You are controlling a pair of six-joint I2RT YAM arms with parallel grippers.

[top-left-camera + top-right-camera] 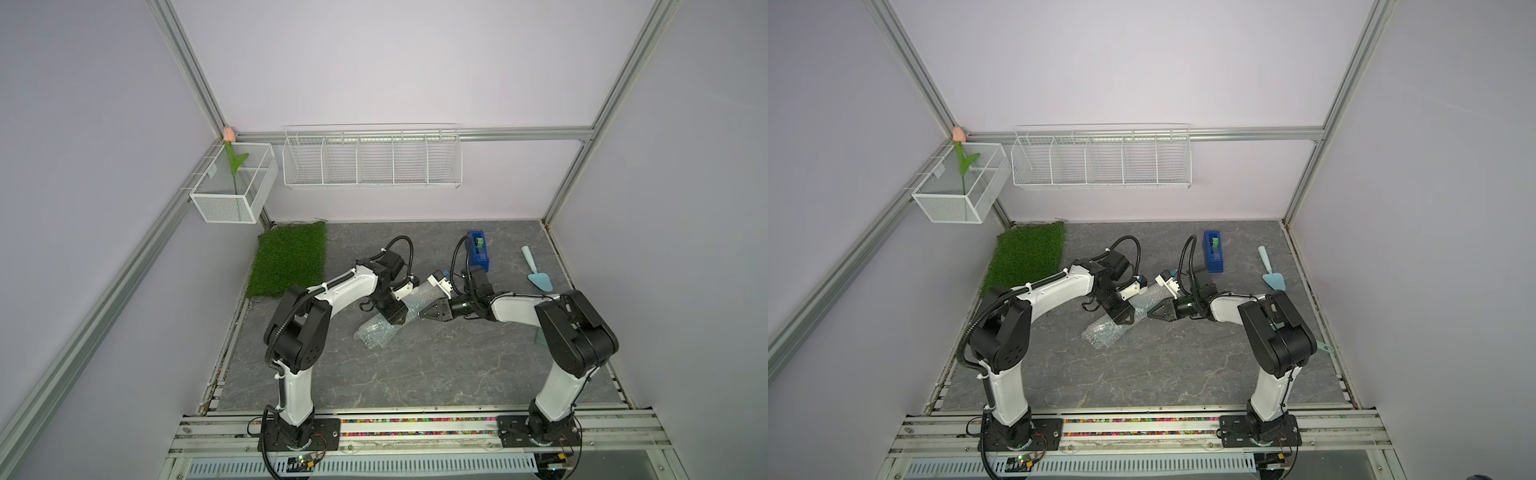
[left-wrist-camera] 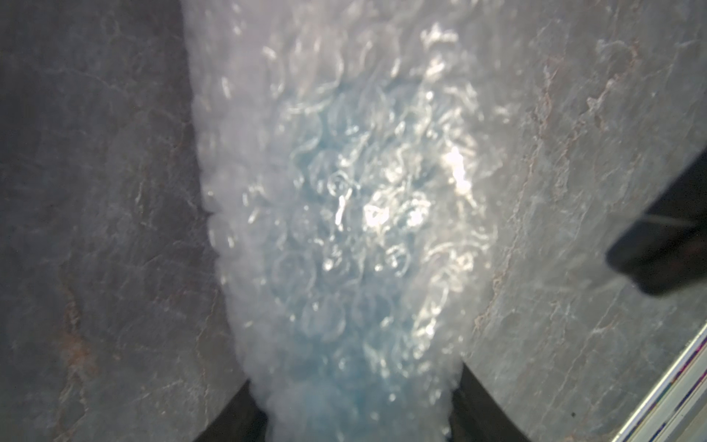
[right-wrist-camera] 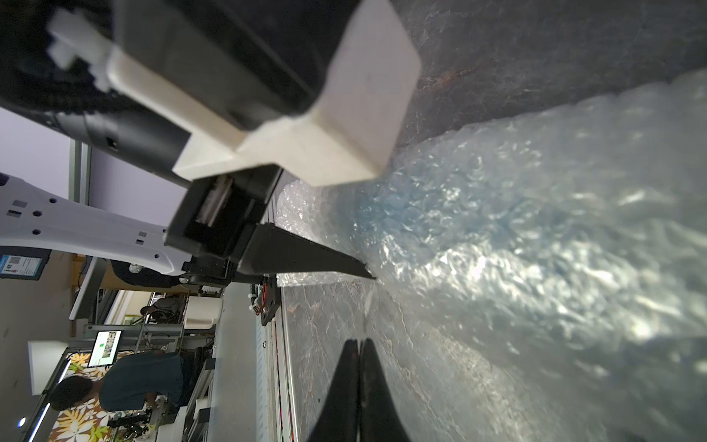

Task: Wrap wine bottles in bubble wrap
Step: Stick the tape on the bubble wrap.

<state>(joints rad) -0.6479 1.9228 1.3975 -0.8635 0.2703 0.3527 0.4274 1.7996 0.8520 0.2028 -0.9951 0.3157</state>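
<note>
Well to the left of and beyond the left claw (image 1: 397,322), one white mesh basket (image 1: 224,208) is hung on the side wall, and one artificial tulip (image 1: 235,166) is stood upright in it. One green grass mat (image 1: 289,257) is laid flat on the bench (image 1: 415,374), to the left of and behind that claw. High on the back wall, beyond both claws, one white wire rack (image 1: 372,185) is mounted, divided into five compartments.

One roll of bubble wrap (image 1: 376,332) is laid on the bench under the left claw. Its long axis is set on a slant: one end is spread out to the near left of the left claw, and the other runs past it to the far right. One bottle (image 2: 344,363) is enclosed in the roll and is seen only as a blue tint through the film. Which way its neck points cannot be told. The left claw is clenched on the roll, with one of its dark fingers (image 2: 237,417) pressed against each side.

The right claw (image 1: 420,314) is clenched with its tips pressed together on a thin strip of clear tape, pointed at the left claw and held just beside the wrap.

Beyond and to the right of the right claw, one blue tape dispenser (image 1: 478,251) is stood, with one green roll in it. Farther right, one pale blue trowel (image 1: 536,270) is laid flat.
</note>
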